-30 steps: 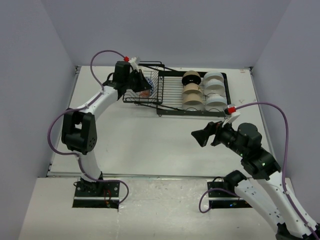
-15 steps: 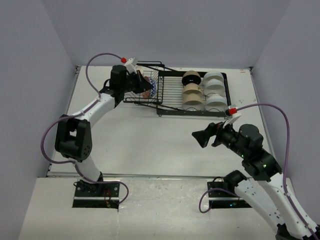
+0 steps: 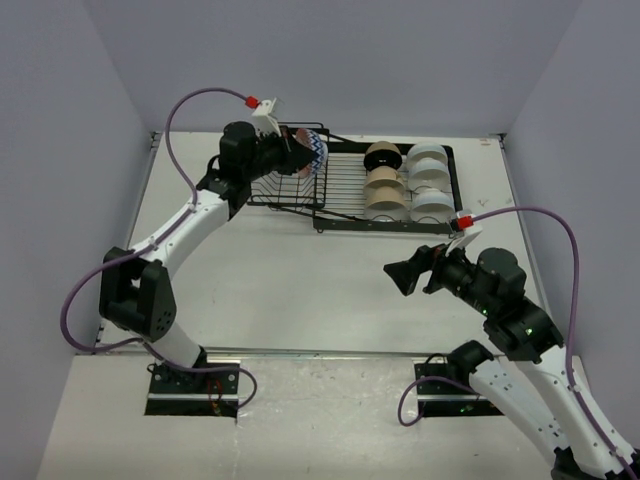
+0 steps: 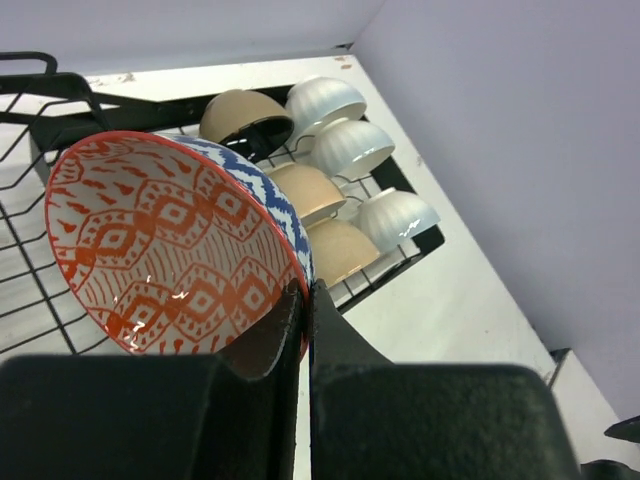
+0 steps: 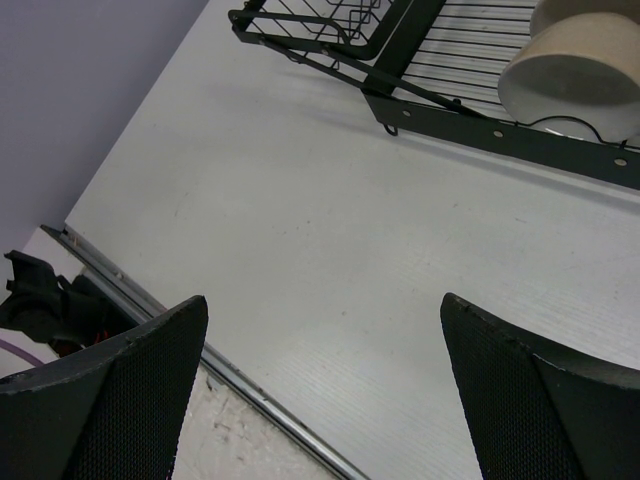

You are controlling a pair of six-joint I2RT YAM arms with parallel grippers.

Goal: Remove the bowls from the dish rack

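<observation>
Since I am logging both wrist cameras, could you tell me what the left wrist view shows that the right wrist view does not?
Only the left wrist view: the left gripper shut on the rim of a patterned bowl, orange inside and blue outside, plus three white bowls. Only the right wrist view: the right gripper, open over the table. Both: the rack and at least one beige bowl.

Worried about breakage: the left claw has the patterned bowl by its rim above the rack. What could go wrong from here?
The left claw grips the bowl only by its rim, so it may slip or pivot and drop. It hangs over the rack, whose wires it could clip moving away.
</observation>
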